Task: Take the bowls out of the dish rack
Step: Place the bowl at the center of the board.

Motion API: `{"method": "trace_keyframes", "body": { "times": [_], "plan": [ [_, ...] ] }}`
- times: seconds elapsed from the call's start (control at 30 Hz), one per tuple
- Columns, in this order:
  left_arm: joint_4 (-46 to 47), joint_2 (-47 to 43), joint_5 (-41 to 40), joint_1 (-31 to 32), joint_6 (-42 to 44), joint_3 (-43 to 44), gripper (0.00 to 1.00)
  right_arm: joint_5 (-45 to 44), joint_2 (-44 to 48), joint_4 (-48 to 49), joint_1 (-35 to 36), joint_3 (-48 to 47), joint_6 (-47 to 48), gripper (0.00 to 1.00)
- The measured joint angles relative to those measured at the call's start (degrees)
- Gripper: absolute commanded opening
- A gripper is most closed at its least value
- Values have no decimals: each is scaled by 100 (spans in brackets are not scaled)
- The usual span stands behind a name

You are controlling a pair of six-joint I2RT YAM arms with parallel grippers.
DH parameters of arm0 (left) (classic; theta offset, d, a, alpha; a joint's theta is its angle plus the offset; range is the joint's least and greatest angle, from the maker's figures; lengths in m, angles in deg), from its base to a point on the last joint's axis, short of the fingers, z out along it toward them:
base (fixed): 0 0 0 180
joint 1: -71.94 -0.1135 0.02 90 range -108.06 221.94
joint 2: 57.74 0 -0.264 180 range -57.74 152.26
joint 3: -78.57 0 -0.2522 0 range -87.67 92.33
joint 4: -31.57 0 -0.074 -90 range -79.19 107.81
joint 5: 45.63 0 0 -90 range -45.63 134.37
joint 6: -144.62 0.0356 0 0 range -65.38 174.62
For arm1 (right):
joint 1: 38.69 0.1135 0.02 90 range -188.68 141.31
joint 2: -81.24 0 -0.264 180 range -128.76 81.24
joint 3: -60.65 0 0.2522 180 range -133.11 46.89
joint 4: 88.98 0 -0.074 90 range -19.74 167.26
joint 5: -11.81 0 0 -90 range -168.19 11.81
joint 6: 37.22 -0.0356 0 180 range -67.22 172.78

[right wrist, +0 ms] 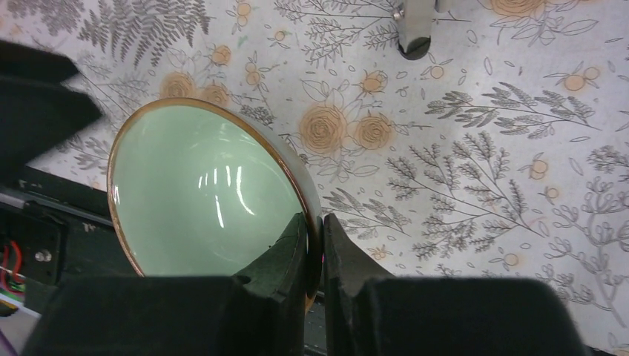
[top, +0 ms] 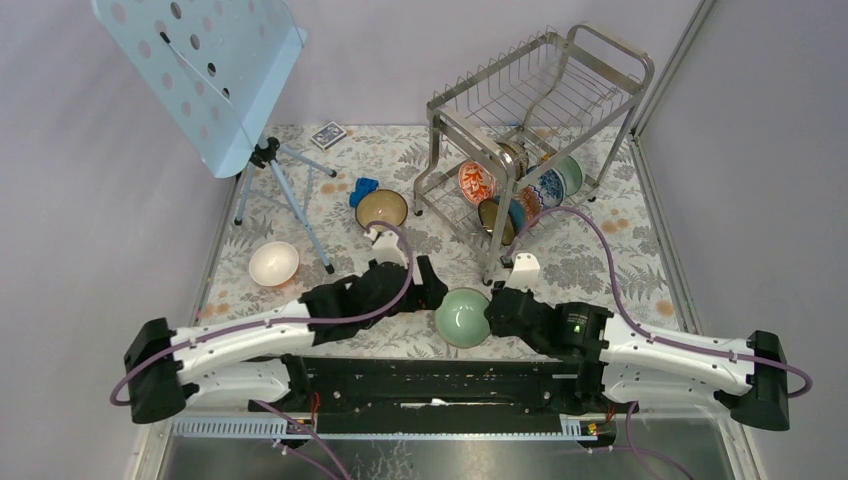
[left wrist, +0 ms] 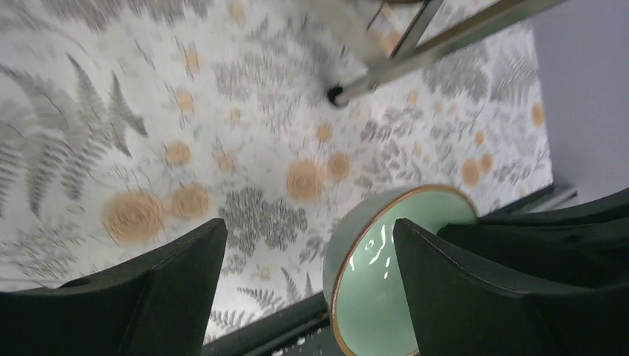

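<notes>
My right gripper (top: pixel 492 312) is shut on the rim of a pale green bowl (top: pixel 462 317), held opening up near the table's front edge. In the right wrist view, its fingers (right wrist: pixel 315 230) pinch the bowl (right wrist: pixel 200 193) wall. My left gripper (top: pixel 432 293) is open just left of this bowl. In the left wrist view, the bowl (left wrist: pixel 371 282) rim lies between the spread fingers (left wrist: pixel 308 226). The dish rack (top: pixel 590 75) stands at the back right with an orange-red bowl (top: pixel 476 181), a blue-and-white bowl (top: pixel 545 187) and others on its lower tier. A brown bowl (top: pixel 381 208) and a white bowl (top: pixel 273 262) sit on the table.
A pale blue perforated music stand (top: pixel 205 70) on a tripod (top: pixel 285 190) stands at the back left. A card box (top: pixel 328 134) and a small blue object (top: pixel 363 190) lie near it. A rack leg shows in both wrist views (left wrist: pixel 386 74) (right wrist: pixel 415 37).
</notes>
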Motion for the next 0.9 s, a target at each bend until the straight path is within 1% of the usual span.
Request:
{"method": "trace_keyframes", "body": {
  "times": [0.1,0.17,0.33,0.37,0.5,0.57,0.73,0.9],
  "plan": [
    [-166,428,597,-146,-382,0,84,-28,-46,140,0,22,-203,0],
    [-258,498,879,-142,-501,-2,83,-101,-50,210,0,72,-352,0],
    [-262,415,1145,-138,-553,0,83,-181,-50,269,0,227,-629,0],
    [-260,402,1172,-140,-549,0,81,-208,-52,269,0,243,-671,0],
    [-240,398,1314,-138,-461,0,60,-254,-55,280,0,260,-815,0],
    [-240,444,1366,-140,-369,0,57,-254,-52,306,0,260,-863,0],
    [-282,562,1401,-138,-219,4,55,-254,-44,426,0,260,-997,0],
    [-289,721,1414,-138,-96,142,46,-254,-70,431,0,260,-1093,0]
  ]
}}
